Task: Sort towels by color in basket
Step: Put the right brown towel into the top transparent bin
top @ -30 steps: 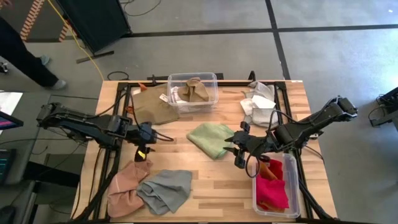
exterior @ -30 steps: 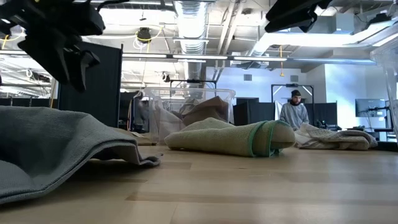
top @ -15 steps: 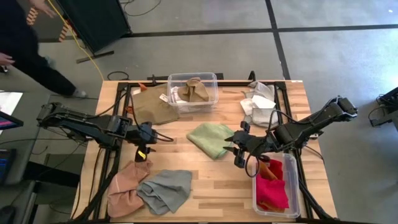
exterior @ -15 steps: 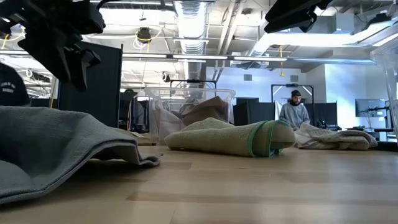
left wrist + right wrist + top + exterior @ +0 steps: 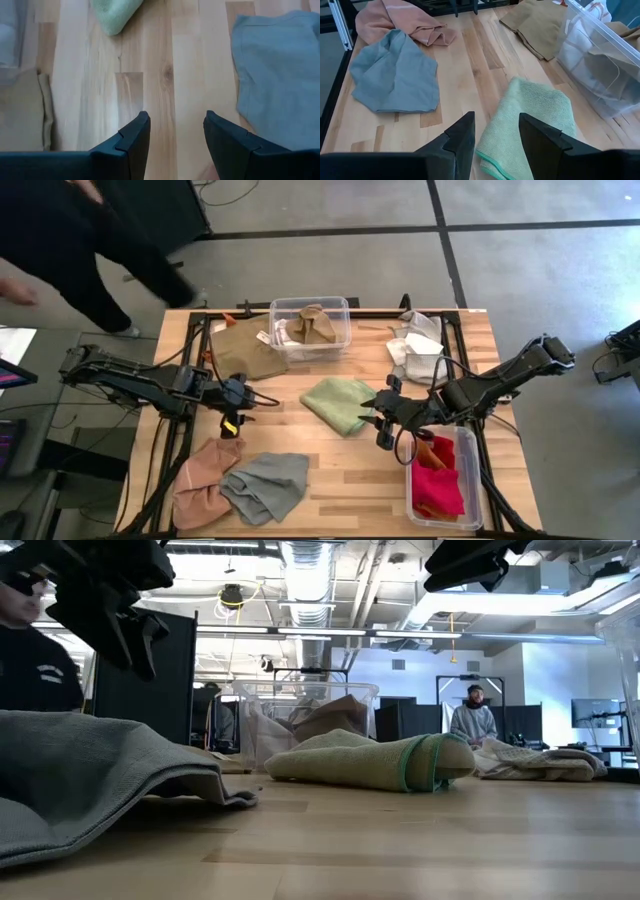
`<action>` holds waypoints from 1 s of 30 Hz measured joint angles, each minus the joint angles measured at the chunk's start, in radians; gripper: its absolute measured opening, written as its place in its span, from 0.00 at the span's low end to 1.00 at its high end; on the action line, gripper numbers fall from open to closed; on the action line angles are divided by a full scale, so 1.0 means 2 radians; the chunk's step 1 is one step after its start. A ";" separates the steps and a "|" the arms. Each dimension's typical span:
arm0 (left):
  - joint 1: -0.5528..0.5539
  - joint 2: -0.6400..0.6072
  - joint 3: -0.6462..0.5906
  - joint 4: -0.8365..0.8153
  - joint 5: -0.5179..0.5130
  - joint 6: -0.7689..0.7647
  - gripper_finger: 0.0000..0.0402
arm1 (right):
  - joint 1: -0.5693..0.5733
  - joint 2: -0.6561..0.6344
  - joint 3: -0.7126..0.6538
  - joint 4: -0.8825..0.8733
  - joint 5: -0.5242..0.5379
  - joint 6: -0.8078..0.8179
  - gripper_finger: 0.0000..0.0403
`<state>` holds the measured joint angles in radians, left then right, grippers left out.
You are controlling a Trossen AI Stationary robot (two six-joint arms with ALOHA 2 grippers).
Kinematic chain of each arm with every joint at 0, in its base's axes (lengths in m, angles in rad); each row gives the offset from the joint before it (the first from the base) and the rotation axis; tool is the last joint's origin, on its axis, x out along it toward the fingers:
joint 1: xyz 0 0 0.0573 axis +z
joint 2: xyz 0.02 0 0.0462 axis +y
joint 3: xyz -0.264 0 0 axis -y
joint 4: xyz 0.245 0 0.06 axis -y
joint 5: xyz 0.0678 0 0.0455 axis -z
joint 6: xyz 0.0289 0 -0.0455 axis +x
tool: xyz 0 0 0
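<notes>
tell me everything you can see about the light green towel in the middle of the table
The light green towel is a soft, terry-like cloth with a darker green stitched edge. It lies loosely folded and a bit rumpled on the bare wooden table, near the centre, in no bin. Nothing holds it: the right gripper hovers open beside its edge, fingers empty. In the low view it forms a low rounded mound.

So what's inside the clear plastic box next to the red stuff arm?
The clear plastic box holds bright red cloths with a rust-orange one at its far end. Anything beneath them is covered, and the right gripper hides that end's corner.
</notes>
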<state>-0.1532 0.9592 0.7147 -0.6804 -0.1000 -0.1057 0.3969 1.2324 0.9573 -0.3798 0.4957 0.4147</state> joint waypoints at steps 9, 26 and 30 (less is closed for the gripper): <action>0.000 0.000 0.000 0.001 -0.010 0.008 0.44 | 0.004 0.000 0.000 0.010 0.000 0.002 0.45; 0.000 0.000 0.000 0.005 -0.011 0.013 0.44 | 0.005 0.000 0.000 0.011 0.000 0.012 0.45; 0.000 0.000 0.000 0.005 -0.011 0.013 0.44 | 0.005 0.000 0.000 0.011 0.000 0.012 0.45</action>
<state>-0.1532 0.9592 0.7147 -0.6699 -0.1219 -0.0790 0.4065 1.2327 0.9573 -0.3576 0.4957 0.4385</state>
